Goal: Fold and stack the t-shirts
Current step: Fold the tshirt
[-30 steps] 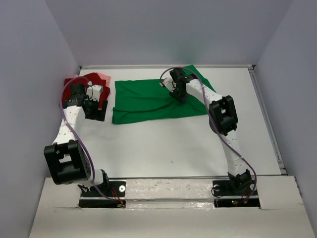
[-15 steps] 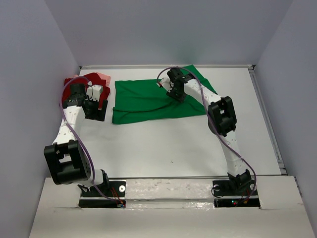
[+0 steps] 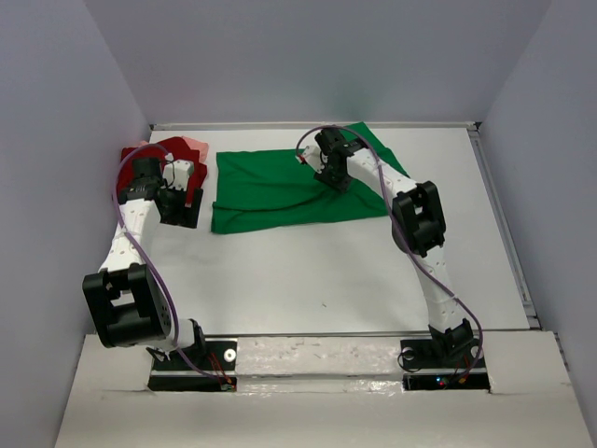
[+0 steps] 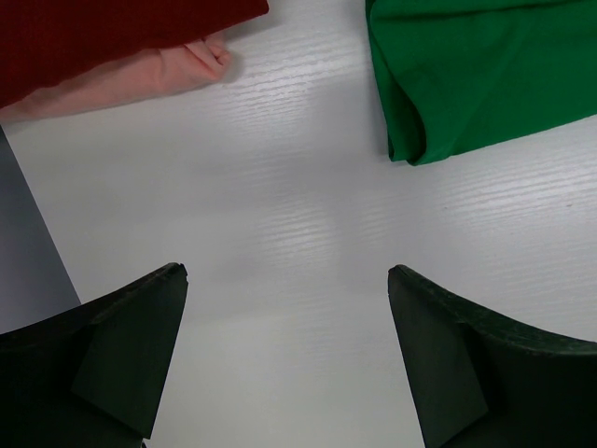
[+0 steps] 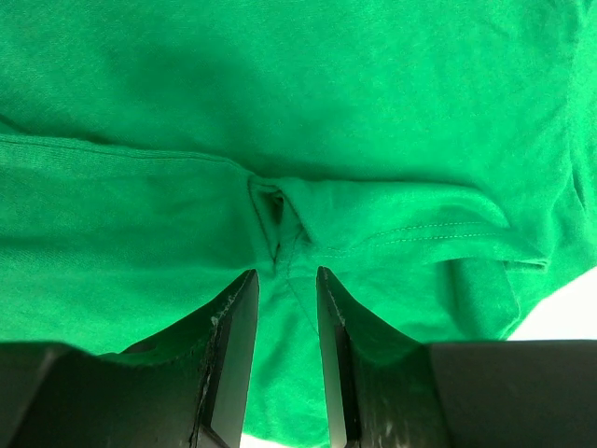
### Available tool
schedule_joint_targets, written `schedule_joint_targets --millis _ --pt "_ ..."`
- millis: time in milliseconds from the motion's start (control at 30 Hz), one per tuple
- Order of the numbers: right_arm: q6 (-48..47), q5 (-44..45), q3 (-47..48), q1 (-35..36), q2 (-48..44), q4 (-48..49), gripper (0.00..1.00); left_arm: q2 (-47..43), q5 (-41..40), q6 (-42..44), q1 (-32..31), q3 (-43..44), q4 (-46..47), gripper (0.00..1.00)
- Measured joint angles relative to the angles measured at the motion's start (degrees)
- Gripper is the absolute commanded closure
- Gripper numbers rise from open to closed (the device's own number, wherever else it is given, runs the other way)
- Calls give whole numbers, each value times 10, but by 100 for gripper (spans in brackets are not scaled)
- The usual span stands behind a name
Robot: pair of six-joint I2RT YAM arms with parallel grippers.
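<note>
The green t-shirt (image 3: 266, 191) lies spread across the far half of the table (image 3: 326, 271). The right gripper (image 5: 284, 280) is partly open just above a bunched fold of it. The left gripper (image 4: 286, 273) hangs released over bare tabletop, between the green cloth and the other 2: the dark red t-shirt (image 4: 112, 28) overlapping the pale pink t-shirt (image 4: 140, 79).

links (image 3: 126, 238) white | joints (image 3: 420, 219) black | cables (image 3: 322, 129) purple | end effector fingers (image 5: 229, 364) black

We see two t-shirts (image 3: 177, 147) piled far left on the counter (image 3: 326, 271), a third t-shirt (image 3: 270, 191) spread just to their right
</note>
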Motion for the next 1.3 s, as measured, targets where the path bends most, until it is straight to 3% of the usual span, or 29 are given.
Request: schedule_joint_targets --millis 1033,1300 --pt "0 14 -3 -1 15 13 66 0 0 0 0 0 0 1" --pt "-2 17 -3 -5 16 13 97 0 0 0 0 0 0 1"
